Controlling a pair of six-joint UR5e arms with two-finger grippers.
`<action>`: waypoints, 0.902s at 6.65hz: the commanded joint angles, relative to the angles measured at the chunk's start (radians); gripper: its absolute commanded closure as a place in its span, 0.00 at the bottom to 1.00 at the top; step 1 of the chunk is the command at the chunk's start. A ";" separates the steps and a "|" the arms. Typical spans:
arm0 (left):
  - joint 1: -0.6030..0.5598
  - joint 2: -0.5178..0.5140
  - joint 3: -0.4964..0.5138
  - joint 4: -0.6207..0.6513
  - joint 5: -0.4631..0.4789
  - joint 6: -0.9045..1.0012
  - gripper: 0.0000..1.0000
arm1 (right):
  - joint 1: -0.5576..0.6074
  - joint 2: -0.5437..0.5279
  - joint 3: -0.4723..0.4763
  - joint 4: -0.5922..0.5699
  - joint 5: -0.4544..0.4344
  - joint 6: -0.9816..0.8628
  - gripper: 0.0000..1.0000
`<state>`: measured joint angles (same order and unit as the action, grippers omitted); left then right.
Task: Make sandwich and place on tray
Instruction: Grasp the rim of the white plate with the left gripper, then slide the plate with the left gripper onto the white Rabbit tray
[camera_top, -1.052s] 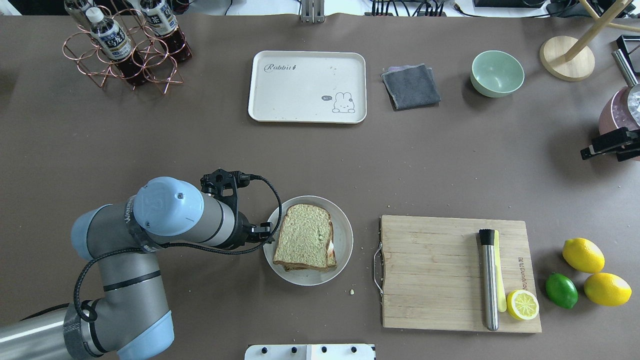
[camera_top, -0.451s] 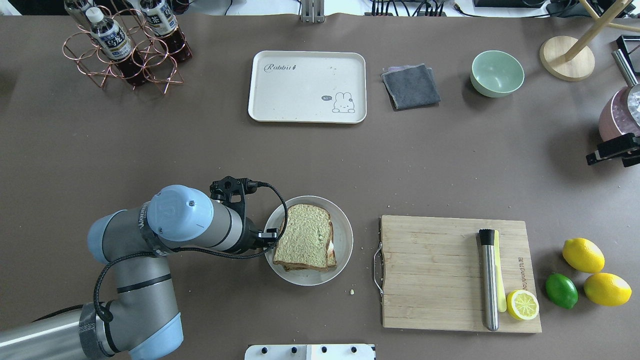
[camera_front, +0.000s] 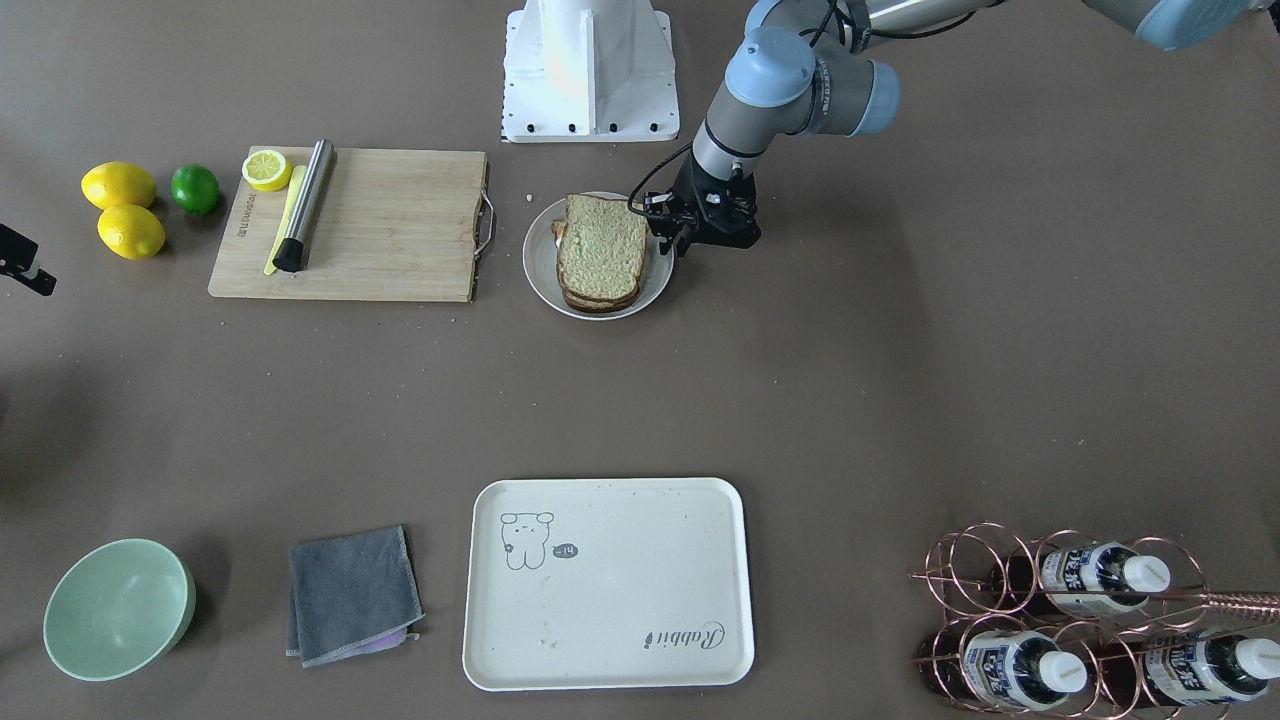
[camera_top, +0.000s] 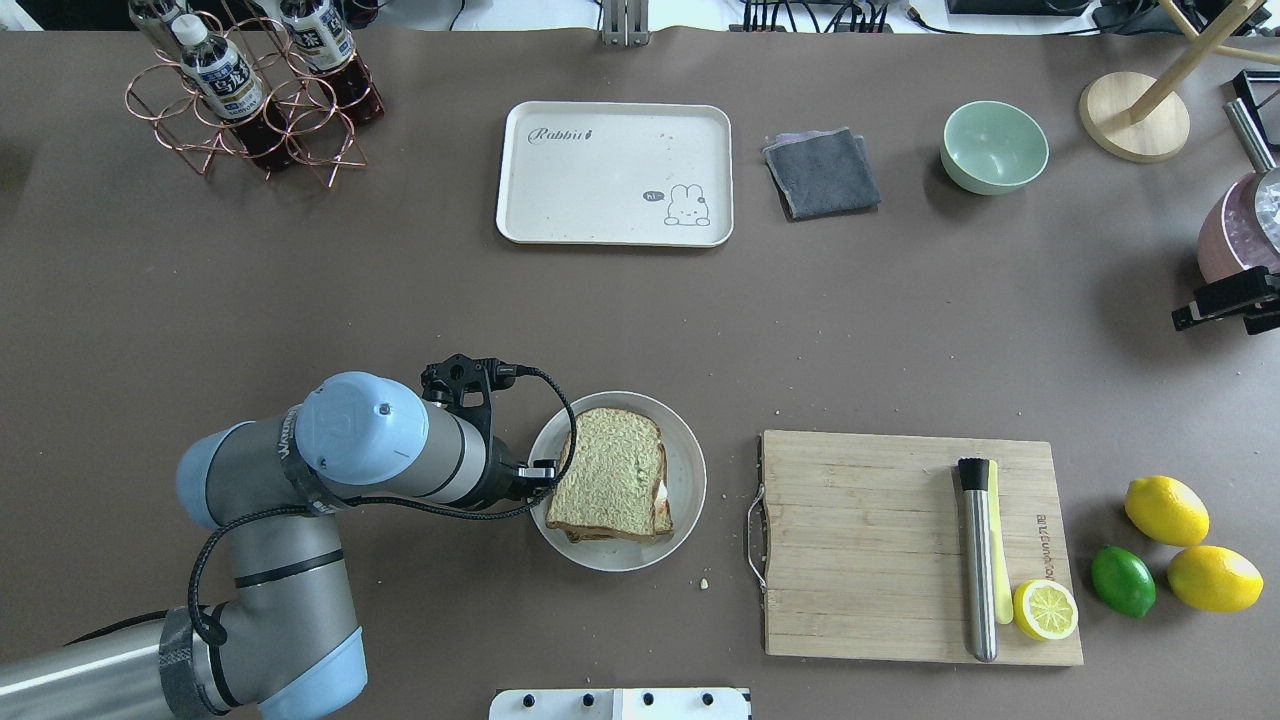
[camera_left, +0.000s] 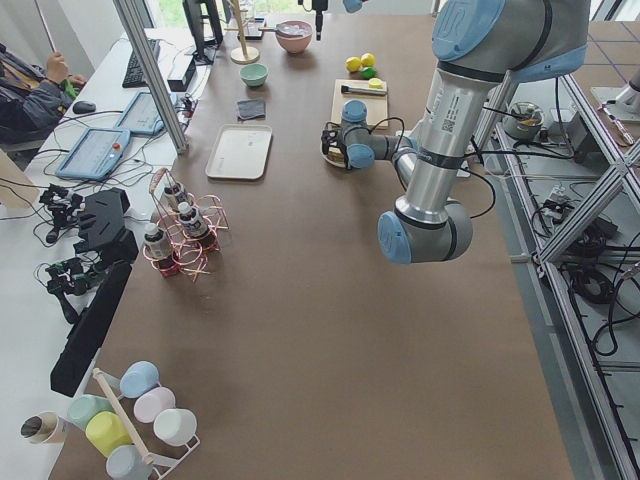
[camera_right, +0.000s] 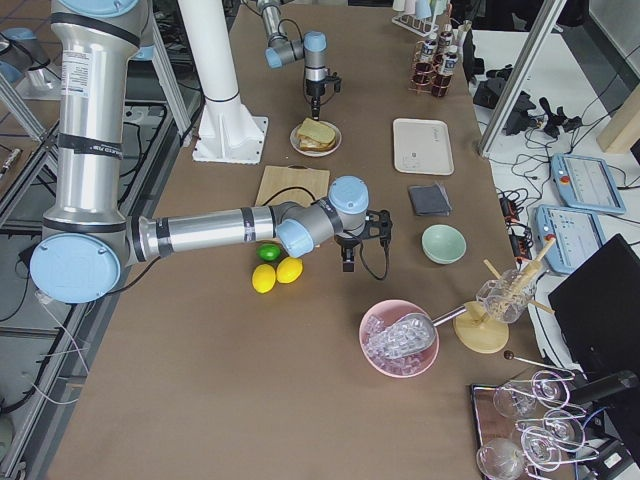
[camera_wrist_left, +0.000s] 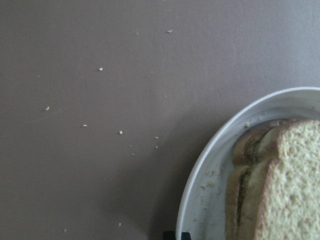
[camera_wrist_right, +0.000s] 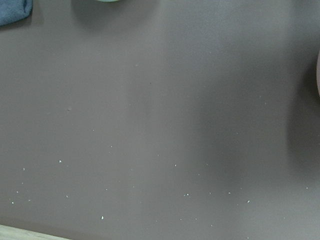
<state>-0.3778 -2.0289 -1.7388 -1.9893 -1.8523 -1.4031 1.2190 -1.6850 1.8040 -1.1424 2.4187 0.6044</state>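
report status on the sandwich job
Left gripper at plate rim, jaws closed. Right gripper off to the side, unclear. Sandwich on plate, tray empty. Plate rim between the left jaws.

You look down on the brown table (camera_top: 400, 300) from behind the white robot base (camera_top: 620, 703) and from across it; both views share the round white plate (camera_top: 690, 470). Side cameras look along it from each end; the left wrist camera sits close over that plate.
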 joint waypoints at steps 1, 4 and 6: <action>-0.048 -0.020 -0.007 0.000 -0.007 -0.007 1.00 | -0.001 0.005 0.000 0.000 -0.001 0.000 0.00; -0.272 -0.193 0.191 0.000 -0.120 -0.005 1.00 | -0.001 0.005 -0.002 0.000 -0.003 0.002 0.00; -0.399 -0.357 0.490 -0.067 -0.197 0.004 1.00 | -0.001 0.004 0.000 0.000 -0.004 0.005 0.00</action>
<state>-0.7018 -2.2988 -1.4192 -2.0081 -1.9960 -1.4067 1.2180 -1.6800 1.8026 -1.1428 2.4144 0.6080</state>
